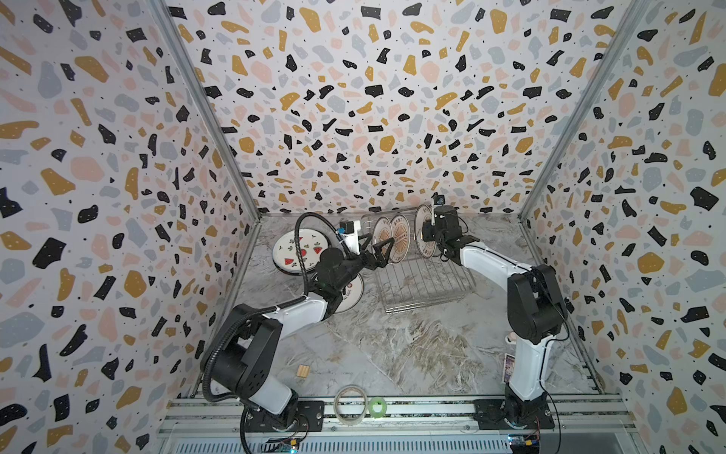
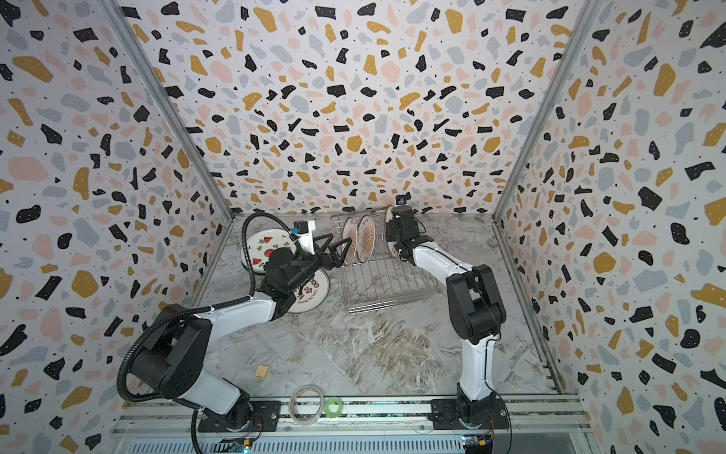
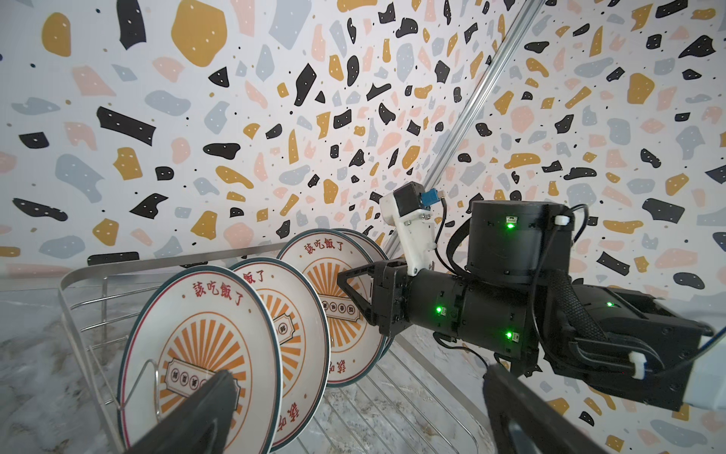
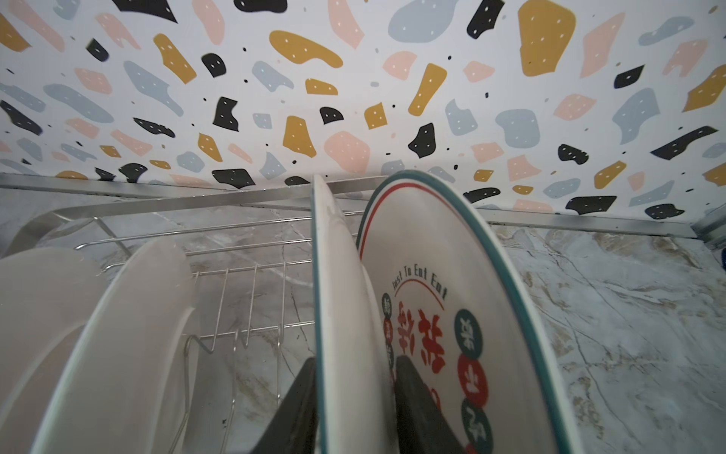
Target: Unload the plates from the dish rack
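Note:
The silver dish rack (image 1: 430,293) stands at the back with several plates upright in it. In the right wrist view my right gripper (image 4: 355,359) straddles a teal-rimmed plate (image 4: 341,283) seen edge-on, one finger on each side. Behind it stands a red-character plate (image 4: 440,314). In the left wrist view my left gripper (image 3: 357,393) is wide open just before the nearest sunburst plate (image 3: 196,338). In both top views it hovers at the rack's left end (image 1: 379,247). A watermelon plate (image 1: 292,245) and a red-print plate (image 2: 310,295) lie flat on the table, left of the rack.
Two tape rolls (image 1: 349,405) (image 1: 377,407) sit on the front rail. A small wooden block (image 1: 303,371) lies on the marble table near the left arm's base. Patterned walls close in the back and both sides.

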Robot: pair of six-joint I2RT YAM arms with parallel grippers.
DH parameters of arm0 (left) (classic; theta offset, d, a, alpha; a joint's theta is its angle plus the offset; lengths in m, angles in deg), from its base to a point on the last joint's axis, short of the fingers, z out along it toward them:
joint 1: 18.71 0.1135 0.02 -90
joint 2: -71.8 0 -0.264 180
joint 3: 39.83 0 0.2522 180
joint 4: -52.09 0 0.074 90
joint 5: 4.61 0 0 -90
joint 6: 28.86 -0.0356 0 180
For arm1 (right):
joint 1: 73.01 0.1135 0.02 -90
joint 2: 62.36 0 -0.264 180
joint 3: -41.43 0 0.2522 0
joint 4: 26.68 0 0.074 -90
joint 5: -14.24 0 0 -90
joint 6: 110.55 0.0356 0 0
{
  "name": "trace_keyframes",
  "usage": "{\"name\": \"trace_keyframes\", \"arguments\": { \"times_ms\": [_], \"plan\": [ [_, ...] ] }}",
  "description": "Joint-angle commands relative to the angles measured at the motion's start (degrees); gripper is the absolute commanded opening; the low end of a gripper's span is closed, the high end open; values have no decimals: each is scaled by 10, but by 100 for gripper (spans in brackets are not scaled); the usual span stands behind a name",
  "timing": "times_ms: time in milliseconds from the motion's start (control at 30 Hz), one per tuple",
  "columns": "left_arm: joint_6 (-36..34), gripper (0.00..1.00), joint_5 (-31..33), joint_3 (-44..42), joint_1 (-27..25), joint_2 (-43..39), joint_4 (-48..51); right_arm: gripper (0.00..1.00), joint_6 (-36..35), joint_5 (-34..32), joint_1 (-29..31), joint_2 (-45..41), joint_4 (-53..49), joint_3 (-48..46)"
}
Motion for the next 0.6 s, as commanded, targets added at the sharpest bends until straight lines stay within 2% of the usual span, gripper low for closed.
{"name": "trace_keyframes", "arguments": {
  "times_ms": [0, 400, 567],
  "plan": [
    [-6, 100, 13, -6, -2, -11, -21, 34, -7, -57, 14, 10, -40, 34],
    [-20, 100, 52, -20, -2, -33, -9, 23, -30, -147, 37, 25, -46, 64],
    [-12, 100, 45, -24, -2, -25, -28, 20, -43, -178, 45, 27, -43, 74]
  ]
}}
